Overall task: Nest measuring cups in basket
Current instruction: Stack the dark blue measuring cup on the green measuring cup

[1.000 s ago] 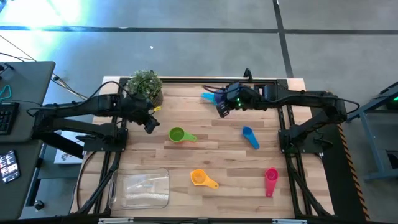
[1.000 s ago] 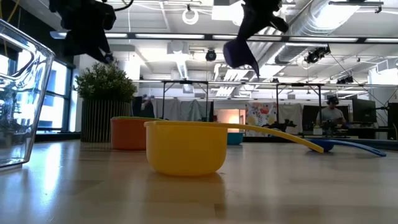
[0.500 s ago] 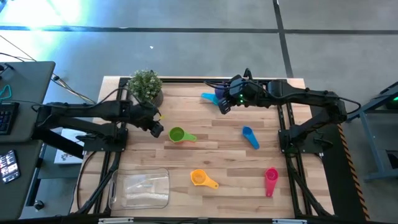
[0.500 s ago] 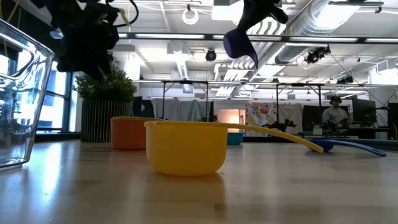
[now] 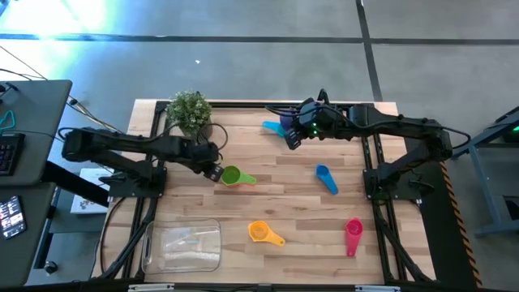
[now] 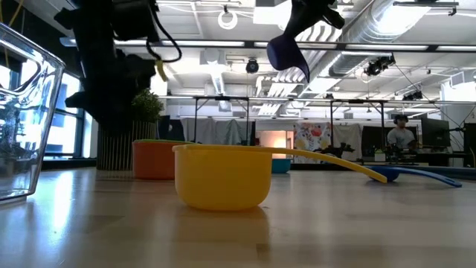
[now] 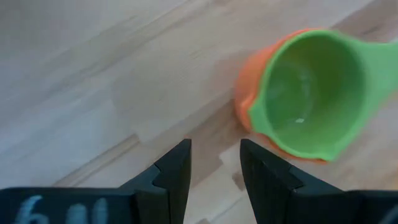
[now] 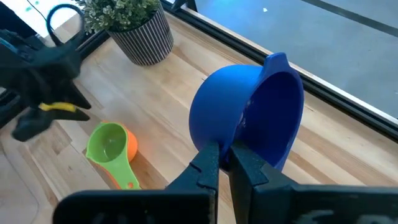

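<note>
Bare wood lies between the left claw (image 5: 214,171) and green cup (image 5: 231,175); potted plant (image 5: 190,112) stands behind.

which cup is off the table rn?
The dark blue cup, pinched by its rim in the right gripper and held up in the air. The other cups in view all rest on the table.

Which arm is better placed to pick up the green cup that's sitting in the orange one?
Left. The left gripper hangs right beside the green cup nested in the orange cup, fingers slightly apart and holding nothing. The right gripper is up at the far edge, shut on the dark blue cup.
</note>
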